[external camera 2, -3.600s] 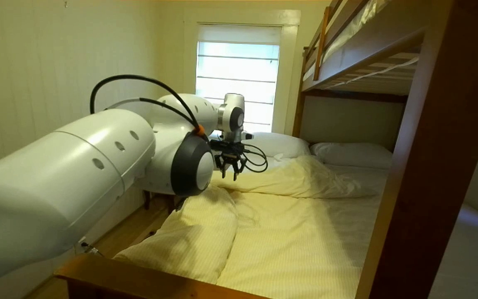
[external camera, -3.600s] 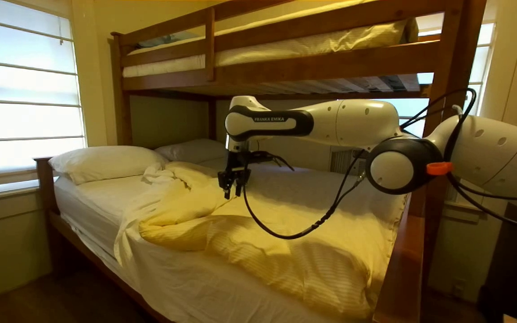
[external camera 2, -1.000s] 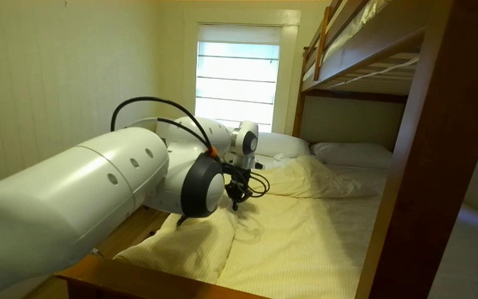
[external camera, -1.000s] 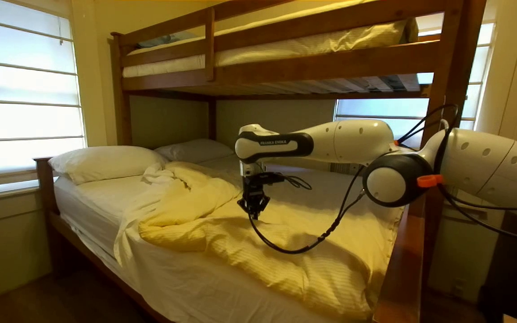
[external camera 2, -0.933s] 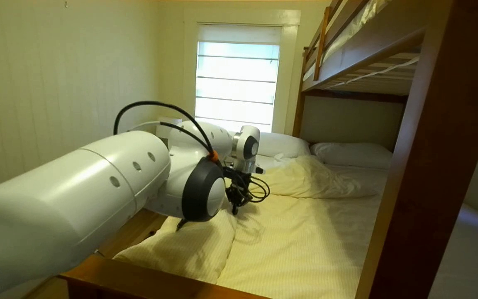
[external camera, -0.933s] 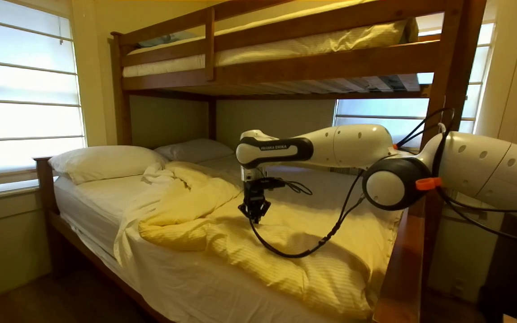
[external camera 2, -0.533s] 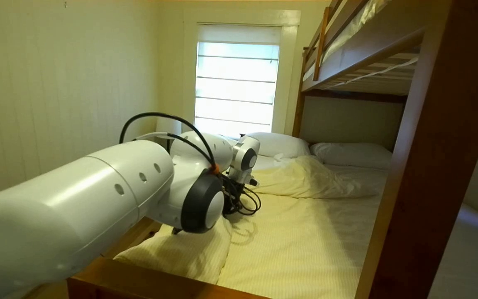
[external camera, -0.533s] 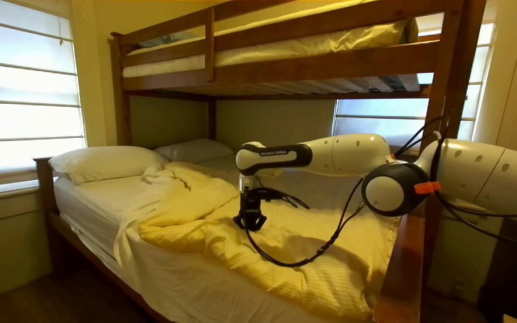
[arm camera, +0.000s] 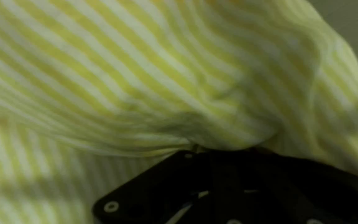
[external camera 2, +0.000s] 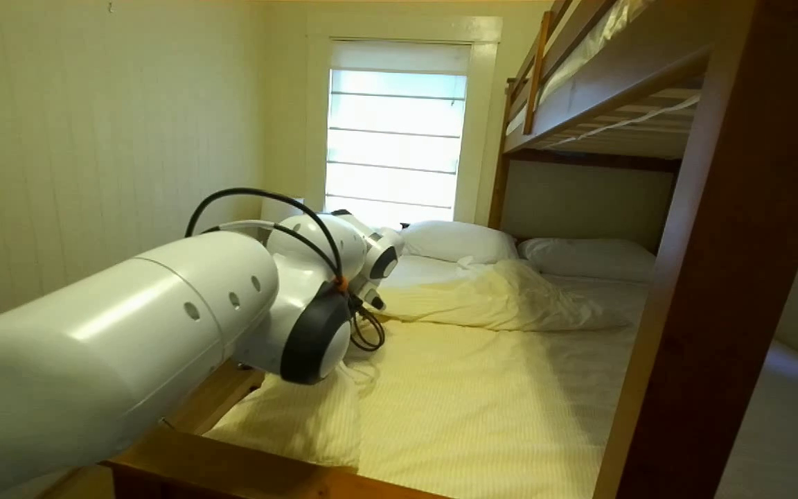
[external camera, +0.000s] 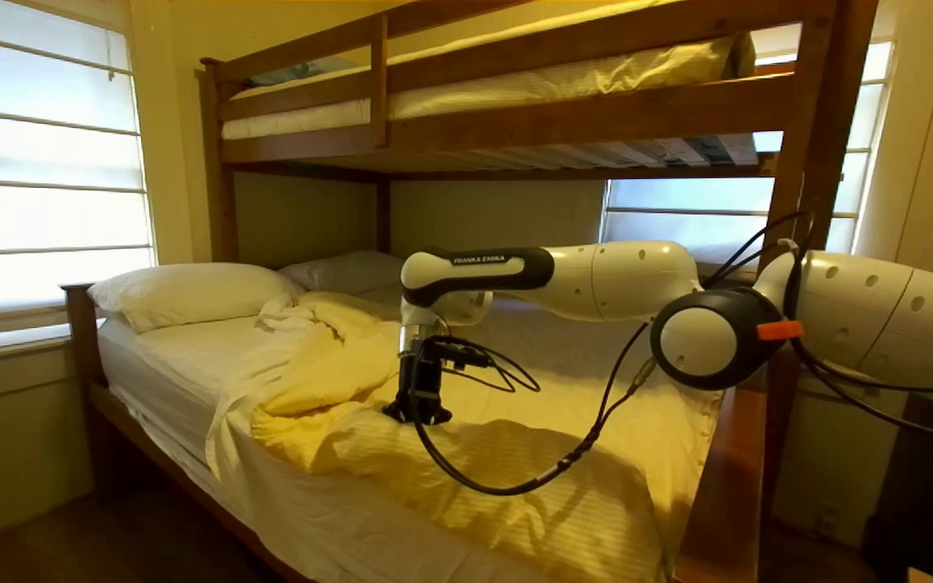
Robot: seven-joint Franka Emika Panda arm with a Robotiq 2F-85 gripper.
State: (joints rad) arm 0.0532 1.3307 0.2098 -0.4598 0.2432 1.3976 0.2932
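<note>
Yellow-striped, the blanket [arm camera: 129,62] lies rumpled across the lower bunk [external camera: 171,385], near a white pillow [external camera: 191,295]; my end effector [arm camera: 198,152] pinches a small fold of it where the creases meet.
</note>
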